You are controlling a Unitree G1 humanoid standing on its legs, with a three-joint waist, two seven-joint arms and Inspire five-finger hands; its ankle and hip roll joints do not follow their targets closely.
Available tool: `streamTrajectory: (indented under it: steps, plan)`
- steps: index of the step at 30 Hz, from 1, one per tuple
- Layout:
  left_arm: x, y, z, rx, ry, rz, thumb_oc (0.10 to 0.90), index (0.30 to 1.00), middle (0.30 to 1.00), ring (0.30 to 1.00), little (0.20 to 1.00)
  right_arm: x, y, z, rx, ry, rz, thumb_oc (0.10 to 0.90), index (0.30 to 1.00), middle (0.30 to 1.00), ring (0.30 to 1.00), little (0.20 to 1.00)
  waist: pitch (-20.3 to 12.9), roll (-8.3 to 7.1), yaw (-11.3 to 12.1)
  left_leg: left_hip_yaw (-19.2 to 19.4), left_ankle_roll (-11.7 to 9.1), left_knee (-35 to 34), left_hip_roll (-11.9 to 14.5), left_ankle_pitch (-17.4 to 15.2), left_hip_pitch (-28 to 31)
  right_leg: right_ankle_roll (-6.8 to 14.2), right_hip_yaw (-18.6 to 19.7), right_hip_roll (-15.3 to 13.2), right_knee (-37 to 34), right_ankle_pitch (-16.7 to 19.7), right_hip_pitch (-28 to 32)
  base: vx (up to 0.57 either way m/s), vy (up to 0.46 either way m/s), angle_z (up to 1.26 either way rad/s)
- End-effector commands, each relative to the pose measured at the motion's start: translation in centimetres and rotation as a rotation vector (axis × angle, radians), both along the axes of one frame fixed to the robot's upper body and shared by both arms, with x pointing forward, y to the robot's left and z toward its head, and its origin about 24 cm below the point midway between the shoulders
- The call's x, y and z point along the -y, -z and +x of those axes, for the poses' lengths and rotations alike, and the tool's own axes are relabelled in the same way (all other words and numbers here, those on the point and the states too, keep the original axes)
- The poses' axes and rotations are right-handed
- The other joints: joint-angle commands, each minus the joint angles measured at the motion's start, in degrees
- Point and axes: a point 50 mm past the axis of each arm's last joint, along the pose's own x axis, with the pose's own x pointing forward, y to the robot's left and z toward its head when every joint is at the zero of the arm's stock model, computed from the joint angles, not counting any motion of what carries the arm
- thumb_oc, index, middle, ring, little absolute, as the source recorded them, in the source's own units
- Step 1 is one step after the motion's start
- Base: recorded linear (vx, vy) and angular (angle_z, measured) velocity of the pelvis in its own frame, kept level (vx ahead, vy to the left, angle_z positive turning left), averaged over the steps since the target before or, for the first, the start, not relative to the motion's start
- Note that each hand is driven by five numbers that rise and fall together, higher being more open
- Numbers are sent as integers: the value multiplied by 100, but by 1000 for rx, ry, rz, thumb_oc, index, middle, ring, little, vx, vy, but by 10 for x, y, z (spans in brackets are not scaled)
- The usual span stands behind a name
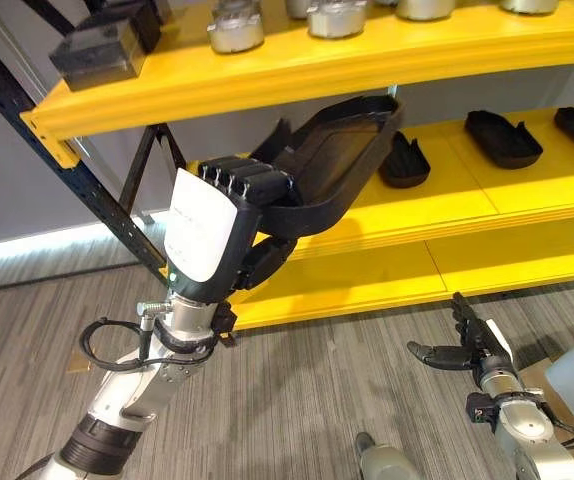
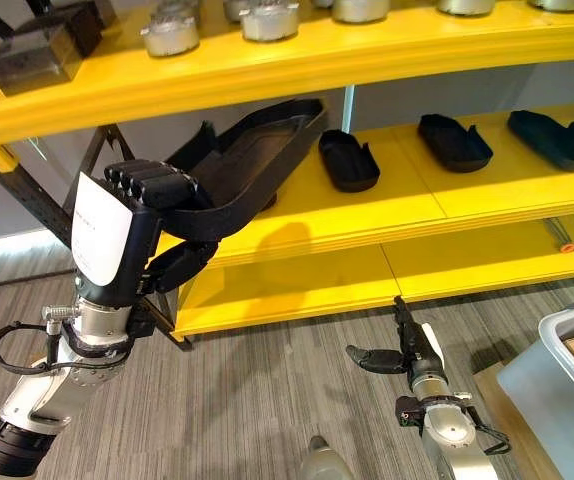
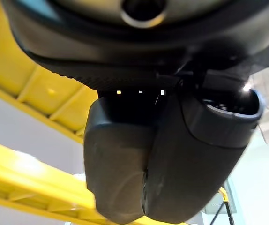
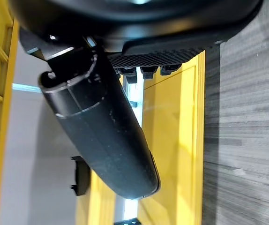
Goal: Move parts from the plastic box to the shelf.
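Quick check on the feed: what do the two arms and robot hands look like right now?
Both arms are silver-grey metal with dark joint bands. The left robot hand is black with a large white back cover and ridged knuckles. The right robot hand is slimmer, black, with a white strip along its back.

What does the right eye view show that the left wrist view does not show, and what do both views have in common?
Right eye view alone: the left hand curled round the rim of a black tray-shaped part, held up before the middle shelf; more black parts lying on that shelf; silver parts on the top shelf; the right hand low over the floor, fingers relaxed; the plastic box at the right edge.

Left wrist view alone: the dark underside of the held part from very close.

Both: the held part and the yellow shelf boards.
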Motion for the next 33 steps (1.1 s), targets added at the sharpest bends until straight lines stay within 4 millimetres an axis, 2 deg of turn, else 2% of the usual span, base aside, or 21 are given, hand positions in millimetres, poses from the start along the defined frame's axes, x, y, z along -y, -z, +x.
streamTrajectory:
  steps: [1,5,8,11,12,14,15,16,17,18,20,21,23,25,26,30,33]
  plan:
    - [-8,-47,-1,178,14,-104,400,300,300,300,300,-25,-56,33,324,-95,-2,900,1000,1000,1000,1000,-312,-483,58,55,-194,204,-47,-220,655,165,-283,-463,-1002,682,742,105,-69,10]
    - [-9,-47,-3,166,23,-109,400,300,300,300,300,-26,-55,34,320,-95,-6,900,1000,1000,1000,1000,-293,-420,80,25,-234,210,5,-75,628,155,-317,-470,-1050,682,798,44,-17,12]
    - [-10,-47,-2,158,8,-103,400,300,300,300,300,-31,-52,34,312,-108,-15,900,1000,1000,1000,1000,-287,-393,70,59,-193,139,-55,-192,649,203,-293,-517,-1021,674,798,25,-62,6]
    - [-10,-49,-2,182,-8,-90,400,300,300,300,300,-30,-52,34,307,-114,-9,900,1000,1000,1000,1000,-261,-408,92,-4,-162,222,-63,-341,622,185,-274,-536,-756,513,740,-25,-185,1]
    - [-13,-52,0,198,-37,-87,400,300,300,300,300,-31,-51,34,295,-147,-4,900,1000,1000,1000,1000,-257,-412,86,-57,-158,447,-29,-436,606,109,-250,-501,-524,357,677,-31,-292,4]
    - [-15,-53,1,207,-56,-90,400,300,300,300,300,-31,-51,34,283,-173,-5,900,1000,1000,1000,1000,-250,-428,84,-24,-173,767,32,-355,569,14,-280,-454,-418,269,659,-7,-205,3]
    - [-15,-52,1,209,-64,-92,400,300,300,300,300,-30,-50,33,274,-181,-6,900,1000,1000,1000,1000,-225,-452,105,-32,-244,1263,156,-37,432,-91,-326,-394,-400,243,688,-15,-185,-1]
    - [-15,-53,1,212,-64,-94,400,300,300,300,300,-29,-50,32,271,-183,-4,900,1000,1000,1000,1000,-211,-476,117,-47,-284,1575,218,122,319,-153,-361,-365,-409,250,712,-31,-284,5]
    - [-15,-54,2,214,-63,-95,400,300,300,300,300,-28,-50,31,272,-193,-4,900,1000,1000,1000,1000,-194,-524,123,-156,-303,2179,276,231,-37,-266,-467,-296,-465,300,762,-3,-242,21]
    - [-17,-52,4,209,-89,-91,400,300,300,300,300,-28,-48,30,271,-208,-12,900,1000,1000,1000,1000,-179,-525,146,-293,-214,2243,74,145,-187,-275,-413,-233,-533,348,809,24,-194,31]
    - [-20,-50,6,206,-115,-89,400,300,300,300,300,-32,-45,31,269,-224,-6,900,1000,1000,1000,1000,-167,-520,214,-527,-66,2059,-252,-7,-301,-231,-251,-164,-633,380,872,76,-32,23]
    - [-24,-49,8,209,-135,-86,400,300,300,300,300,-35,-44,33,270,-234,-2,900,1000,1000,1000,1000,-168,-529,281,-636,15,1700,-446,-35,-340,-195,-133,-122,-728,434,903,101,26,-5]
    - [-28,-49,9,217,-157,-76,400,300,300,300,300,-38,-45,35,270,-237,0,900,1000,1000,1000,1000,-186,-552,380,-704,21,943,-555,58,-420,-141,-60,-104,-914,450,1034,115,69,-24]
    - [-31,-49,10,224,-172,-70,400,300,300,300,300,-38,-46,35,272,-219,-10,900,1000,1000,1000,1000,-184,-582,481,-757,-105,192,-408,439,-601,-111,-92,-118,-1095,434,1252,140,91,-15]
    - [-34,-49,11,226,-179,-71,400,300,300,300,300,-37,-47,35,271,-212,-11,900,1000,1000,1000,1000,-177,-608,524,-883,-164,-38,-301,504,-756,-102,-100,-141,-1146,426,1337,132,96,0]
    - [-45,-49,13,226,-209,-93,400,300,300,300,300,-37,-46,35,274,-235,-20,900,1000,1000,1000,1000,-171,-644,561,-1195,-251,-38,-67,340,-1135,-68,-125,-261,-1104,326,1457,158,163,-26]
    - [-45,-48,14,221,-205,-97,400,300,300,300,300,-36,-47,35,274,-247,-19,900,1000,1000,1000,1000,-195,-599,563,-1151,-267,-38,-38,312,-1013,-20,-142,-332,-989,203,1474,189,199,-70]
